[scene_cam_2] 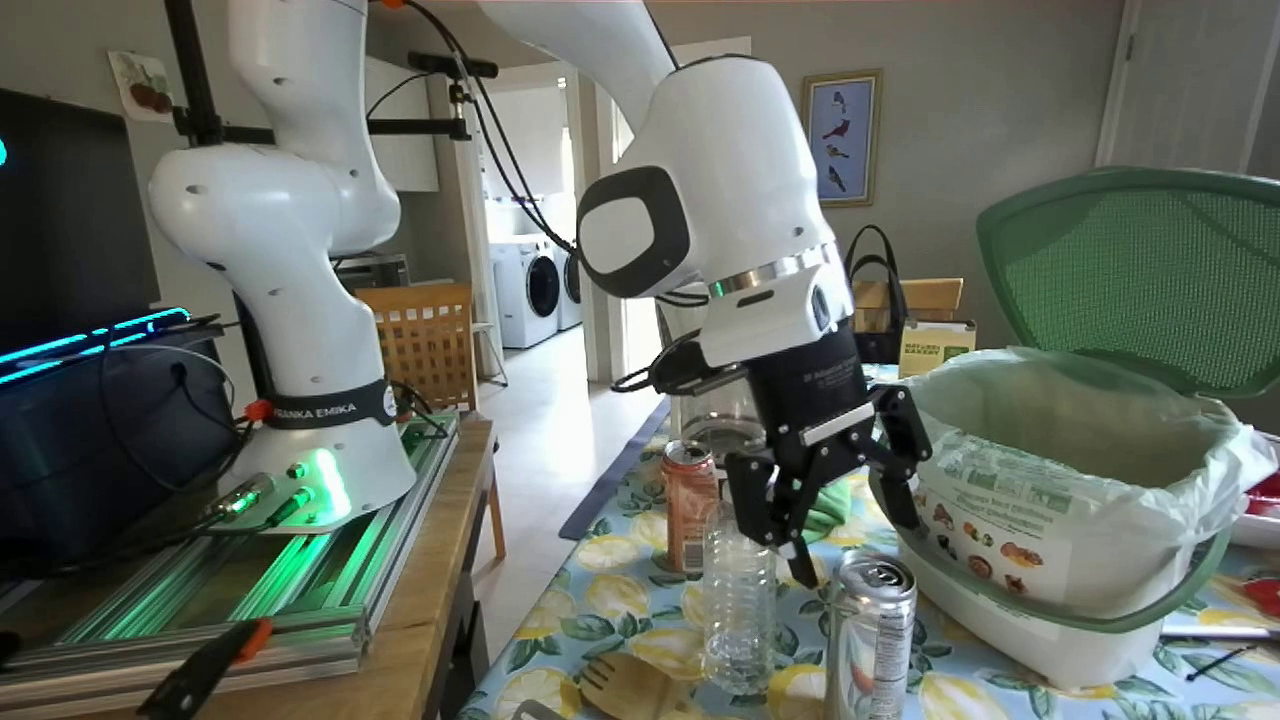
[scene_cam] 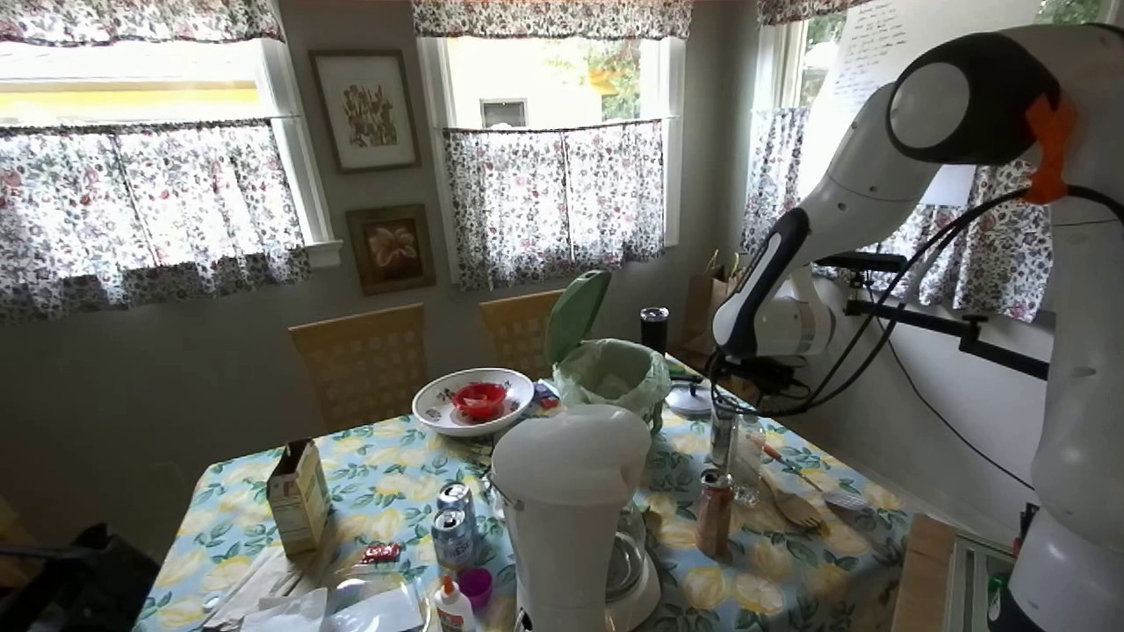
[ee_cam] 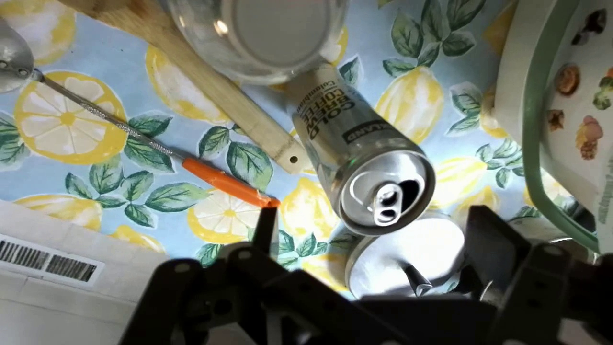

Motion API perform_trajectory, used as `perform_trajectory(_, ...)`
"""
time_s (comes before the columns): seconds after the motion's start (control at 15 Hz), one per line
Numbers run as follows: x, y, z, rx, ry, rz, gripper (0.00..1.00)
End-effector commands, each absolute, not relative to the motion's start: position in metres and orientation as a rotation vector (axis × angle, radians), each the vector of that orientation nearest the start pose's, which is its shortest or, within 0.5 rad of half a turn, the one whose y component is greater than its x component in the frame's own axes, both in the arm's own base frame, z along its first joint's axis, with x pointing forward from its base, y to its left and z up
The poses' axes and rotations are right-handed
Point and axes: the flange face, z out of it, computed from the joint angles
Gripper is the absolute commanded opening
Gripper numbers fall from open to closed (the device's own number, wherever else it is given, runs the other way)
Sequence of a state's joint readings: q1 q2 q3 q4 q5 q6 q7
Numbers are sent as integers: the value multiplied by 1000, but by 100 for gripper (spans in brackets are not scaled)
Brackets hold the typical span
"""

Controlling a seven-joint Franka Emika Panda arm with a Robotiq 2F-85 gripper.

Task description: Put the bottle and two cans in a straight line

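Note:
The clear plastic bottle (scene_cam_2: pixel 738 610) stands upright on the lemon tablecloth. To one side of it is a reddish can (scene_cam_2: pixel 690 510), to the other a silvery can (scene_cam_2: pixel 870 640); both are upright. In an exterior view the same reddish can (scene_cam: pixel 713 518) is nearest the camera. My gripper (scene_cam_2: pixel 855 548) hangs close over the silvery can, its fingers wide apart and holding nothing. In the wrist view the opened top of the silvery can (ee_cam: pixel 383 191) shows ahead of the gripper (ee_cam: pixel 373 213), with the bottle (ee_cam: pixel 282 43) cut off at the upper edge. The reddish can is outside that view.
A lined bin (scene_cam_2: pixel 1060 560) with a green rim stands close beside the silvery can. A pot lid (ee_cam: pixel 412 254), a wooden fork (scene_cam_2: pixel 625 685) and an orange-handled spatula (ee_cam: pixel 225 182) lie nearby. Two bluish cans (scene_cam: pixel 453 535) and a tall white appliance (scene_cam: pixel 566 527) stand farther along the table.

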State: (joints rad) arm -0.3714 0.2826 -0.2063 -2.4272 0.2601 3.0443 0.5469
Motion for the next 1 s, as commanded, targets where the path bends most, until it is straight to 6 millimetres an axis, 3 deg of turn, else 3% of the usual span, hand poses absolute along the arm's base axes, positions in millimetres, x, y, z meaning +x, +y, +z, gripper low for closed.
perform_trajectory(0.0, 419, -294, 248, -2438, 1872, -484, 100)
perform_trajectory(0.47, 419, -276, 269, -2535, 1706, -317, 100)
perform_trajectory(0.93, 407, -271, 271, -2664, 1551, -196, 100)
